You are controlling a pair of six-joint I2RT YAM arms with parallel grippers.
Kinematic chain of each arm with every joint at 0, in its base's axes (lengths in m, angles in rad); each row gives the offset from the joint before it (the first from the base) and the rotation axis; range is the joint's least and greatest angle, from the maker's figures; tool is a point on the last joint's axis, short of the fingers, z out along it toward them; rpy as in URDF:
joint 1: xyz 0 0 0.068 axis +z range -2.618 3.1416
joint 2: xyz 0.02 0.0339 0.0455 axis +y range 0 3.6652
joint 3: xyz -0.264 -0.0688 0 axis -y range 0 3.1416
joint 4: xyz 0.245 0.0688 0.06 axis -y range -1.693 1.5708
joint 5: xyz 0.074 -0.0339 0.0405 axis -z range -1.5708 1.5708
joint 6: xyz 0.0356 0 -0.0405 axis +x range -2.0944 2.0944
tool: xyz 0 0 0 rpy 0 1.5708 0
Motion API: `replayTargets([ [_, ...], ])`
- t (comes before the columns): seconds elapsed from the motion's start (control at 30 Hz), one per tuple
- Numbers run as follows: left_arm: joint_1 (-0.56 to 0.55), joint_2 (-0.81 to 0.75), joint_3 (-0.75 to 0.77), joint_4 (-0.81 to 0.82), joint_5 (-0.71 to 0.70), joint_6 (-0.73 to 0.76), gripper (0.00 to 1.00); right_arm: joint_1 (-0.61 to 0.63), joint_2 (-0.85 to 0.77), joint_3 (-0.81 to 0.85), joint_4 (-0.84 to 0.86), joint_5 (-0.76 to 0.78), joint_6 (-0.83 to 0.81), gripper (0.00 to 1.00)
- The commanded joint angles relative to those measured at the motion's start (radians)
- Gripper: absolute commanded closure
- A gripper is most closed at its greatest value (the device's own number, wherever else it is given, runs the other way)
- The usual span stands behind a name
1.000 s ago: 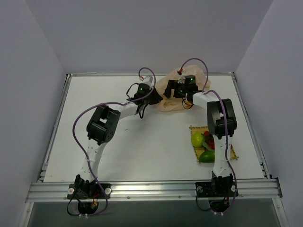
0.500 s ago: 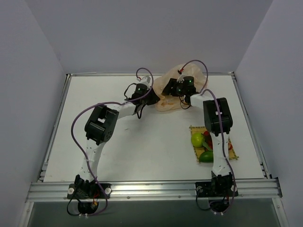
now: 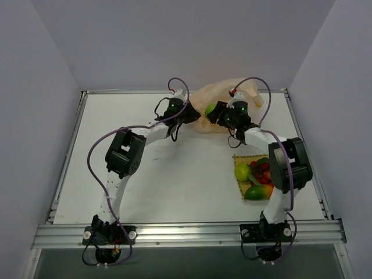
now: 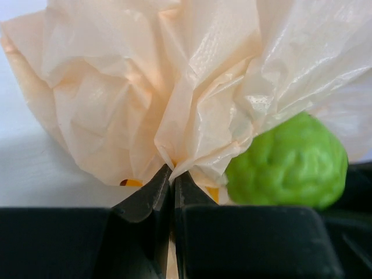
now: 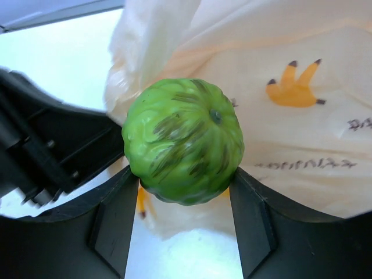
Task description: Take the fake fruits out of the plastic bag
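Inside bag (image 3: 220, 93), contents unseen; right tool (image 5: 183, 187) clasps fruit (image 5: 183, 145), perhaps touching.

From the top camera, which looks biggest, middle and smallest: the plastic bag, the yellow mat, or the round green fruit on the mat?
1. plastic bag, though the arms hide part.
2. yellow mat.
3. round green fruit, clearly smallest.

My table (image 3: 174, 174) is a flat white top, closed in by pale panels (image 3: 40, 116) on the left, right and far sides. A metal rail (image 3: 186, 232) runs along the near edge, where my two arms are bolted. The plastic bag (image 3: 218, 93) sits crumpled at the far edge, right of centre. A square woven yellow mat (image 3: 238, 157) lies on the right side, nearer to me.
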Motion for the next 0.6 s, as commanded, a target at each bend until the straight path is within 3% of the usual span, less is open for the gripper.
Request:
replayTargets([
  [0.0, -0.029, -0.003, 0.111, 0.050, 0.012, -0.030, 0.98, 0.014, -0.157, -0.071, 0.007, 0.041, 0.033, 0.70],
  [0.17, -0.054, 0.020, 0.158, 0.056, 0.025, -0.039, 0.98, 0.017, -0.350, -0.168, -0.078, 0.059, 0.041, 0.70],
  [0.3, -0.071, 0.043, 0.186, 0.058, 0.030, -0.041, 0.98, 0.022, -0.616, -0.277, -0.167, 0.102, 0.039, 0.69],
  [0.5, -0.078, 0.072, 0.224, 0.064, 0.021, -0.042, 0.97, 0.016, -0.943, -0.410, -0.477, 0.260, 0.070, 0.69],
  [0.57, -0.081, 0.075, 0.230, 0.071, 0.024, -0.041, 0.93, 0.011, -1.037, -0.458, -0.590, 0.384, 0.120, 0.69],
])
